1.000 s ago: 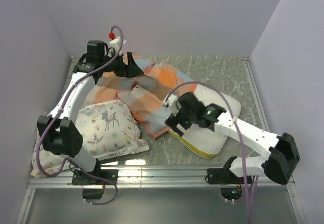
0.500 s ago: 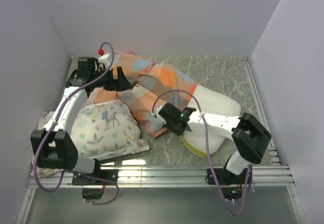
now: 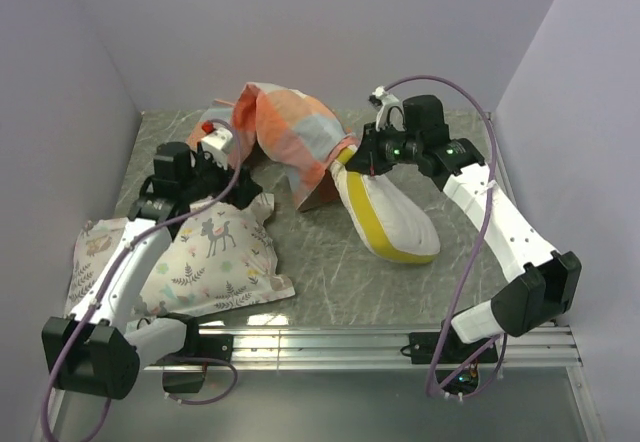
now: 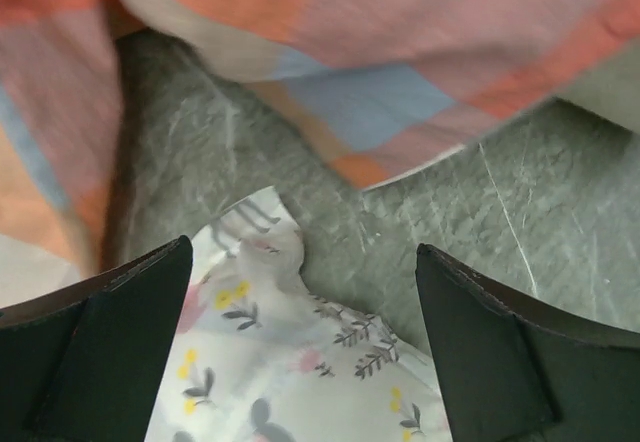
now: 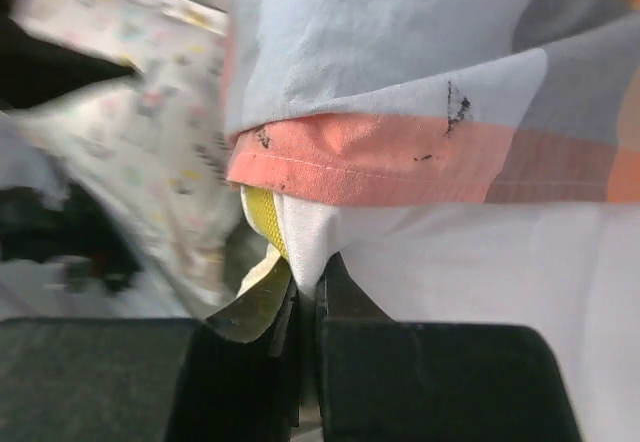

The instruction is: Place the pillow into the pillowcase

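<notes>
Held up at its upper end by the right gripper, right of centre, the pillow (image 3: 395, 217) runs its long axis diagonally: upper end toward the back centre, lower end toward the near right. Its yellow band (image 3: 362, 220) faces left. The upper end sits under the hem of the pillowcase (image 3: 285, 127), which is heaped at the back centre.

Right gripper (image 5: 308, 297): clenched on the pillow's corner, where white cloth meets yellow band, just below the orange hem. The right wrist view shows this contact; from overhead it is visible too.

Left gripper (image 4: 300, 352): jaws spread wide, grasping nothing, above the printed cushion (image 3: 205, 252) and bare table, with the pillowcase's edge beyond. The spread cannot be read from above.
</notes>
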`<state>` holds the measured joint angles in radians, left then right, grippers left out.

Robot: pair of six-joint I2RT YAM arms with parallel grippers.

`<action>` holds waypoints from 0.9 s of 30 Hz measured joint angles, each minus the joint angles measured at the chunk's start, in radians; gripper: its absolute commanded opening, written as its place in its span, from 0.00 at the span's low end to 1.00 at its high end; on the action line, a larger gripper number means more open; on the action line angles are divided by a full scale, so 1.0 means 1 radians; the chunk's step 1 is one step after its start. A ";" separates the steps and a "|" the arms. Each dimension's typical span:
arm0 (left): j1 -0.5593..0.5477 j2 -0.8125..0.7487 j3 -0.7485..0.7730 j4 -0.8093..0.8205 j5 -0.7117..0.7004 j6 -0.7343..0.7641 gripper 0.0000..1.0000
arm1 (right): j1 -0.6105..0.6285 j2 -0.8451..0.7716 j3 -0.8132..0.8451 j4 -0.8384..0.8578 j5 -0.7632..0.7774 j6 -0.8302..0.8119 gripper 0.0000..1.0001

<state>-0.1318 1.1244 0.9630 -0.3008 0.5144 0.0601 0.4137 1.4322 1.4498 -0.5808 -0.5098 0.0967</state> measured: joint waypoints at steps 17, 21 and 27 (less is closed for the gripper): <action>-0.432 0.412 0.079 0.408 -0.415 -0.057 0.34 | -0.095 0.059 0.037 0.123 -0.281 0.395 0.00; -0.422 0.477 0.211 0.384 -0.321 -0.040 0.00 | -0.098 0.059 0.039 0.123 -0.263 0.405 0.00; -0.509 0.386 0.397 0.165 0.128 -0.058 0.00 | -0.099 0.085 0.124 0.109 -0.120 0.420 0.00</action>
<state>-0.6407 1.5105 1.3602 -0.1360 0.6426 0.0017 0.3145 1.5173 1.5742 -0.4713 -0.6300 0.5167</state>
